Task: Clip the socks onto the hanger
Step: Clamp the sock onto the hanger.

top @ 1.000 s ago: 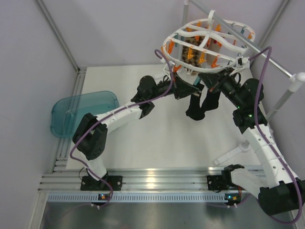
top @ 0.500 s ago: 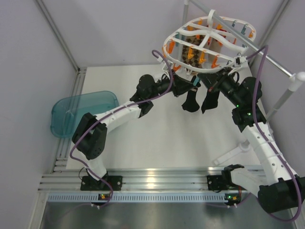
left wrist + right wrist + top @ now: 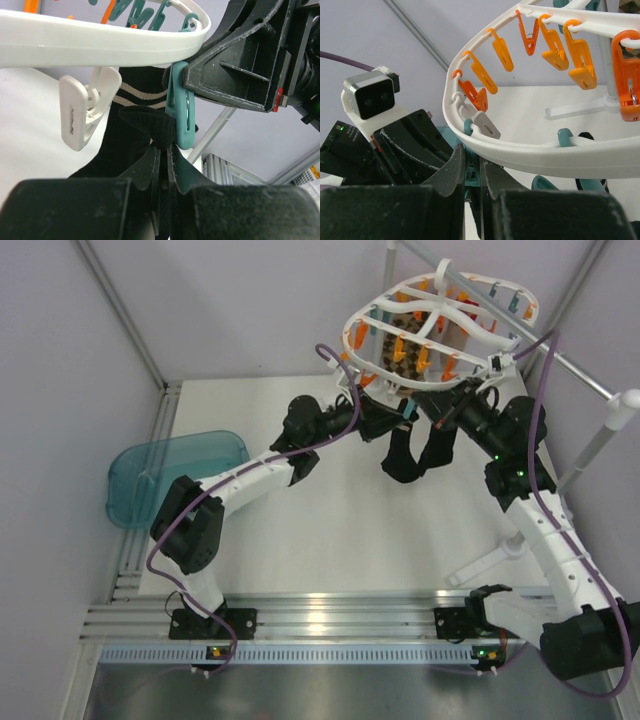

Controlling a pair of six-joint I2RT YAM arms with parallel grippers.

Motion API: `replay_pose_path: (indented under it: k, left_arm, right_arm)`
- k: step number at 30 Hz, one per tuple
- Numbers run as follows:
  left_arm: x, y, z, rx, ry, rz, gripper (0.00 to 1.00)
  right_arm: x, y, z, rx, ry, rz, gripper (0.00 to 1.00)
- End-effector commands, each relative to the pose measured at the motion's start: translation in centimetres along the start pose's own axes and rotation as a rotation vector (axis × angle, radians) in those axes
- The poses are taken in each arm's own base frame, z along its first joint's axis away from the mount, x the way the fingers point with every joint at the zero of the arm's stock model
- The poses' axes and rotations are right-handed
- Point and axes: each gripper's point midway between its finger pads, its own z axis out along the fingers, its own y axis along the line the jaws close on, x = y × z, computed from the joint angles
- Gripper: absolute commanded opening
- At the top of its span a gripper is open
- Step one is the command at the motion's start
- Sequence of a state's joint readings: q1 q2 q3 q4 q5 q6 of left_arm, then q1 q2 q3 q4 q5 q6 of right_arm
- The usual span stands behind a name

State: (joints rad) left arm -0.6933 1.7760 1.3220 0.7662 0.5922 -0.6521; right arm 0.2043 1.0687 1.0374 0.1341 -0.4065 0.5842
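- Top external view: the white oval hanger point(image 3: 432, 322), fringed with orange and teal clips, is hanging high at the upper right above the white worktop point(image 3: 330, 530)
- A brown patterned sock point(image 3: 405, 352) is showing inside the ring
- Two black socks point(image 3: 402, 455) are dangling side by side just under the near rim of the hanger
- The left claw point(image 3: 392, 422) and the right claw point(image 3: 442, 418) are meeting at the tops of the socks, right beneath the rim
- A teal bin point(image 3: 170, 480) is sitting at the left edge and a grey pole stand point(image 3: 598, 445) is standing at the right
- Left wrist view: the left claw point(image 3: 162, 150) is clenched, pinching the black cuff of one sock point(image 3: 135, 97), whose tan and white stripes are showing
- A teal clip point(image 3: 179, 115) is hanging from the rim, touching the sock, with a white clip point(image 3: 82, 110) to its left
- Right wrist view: the right claw point(image 3: 472, 160) is clenched just under the hanger rim point(image 3: 520, 147), grasping the teal clip, slivers of which are showing between its fingers
- Orange clips point(image 3: 555, 47) are hanging along the far rim
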Motion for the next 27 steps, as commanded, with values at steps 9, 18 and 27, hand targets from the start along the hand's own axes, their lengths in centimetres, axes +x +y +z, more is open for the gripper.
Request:
replay_pose_path:
  k: [9, 18, 27]
  left_arm:
    - [-3.3, -5.5, -0.9, 0.174, -0.079, 0.128, 0.00]
    - [-4.4, -5.6, -0.5, 0.168, -0.103, 0.126, 0.00]
    - [-4.3, -5.4, -0.4, 0.163, -0.098, 0.122, 0.00]
  right_arm:
    - [-0.5, 0.5, 0.4, -0.016, 0.010, 0.051, 0.00]
    - [0.0, 0.9, 0.0, -0.040, 0.036, 0.032, 0.09]
    - [0.1, 0.9, 0.0, -0.036, 0.045, 0.035, 0.47]
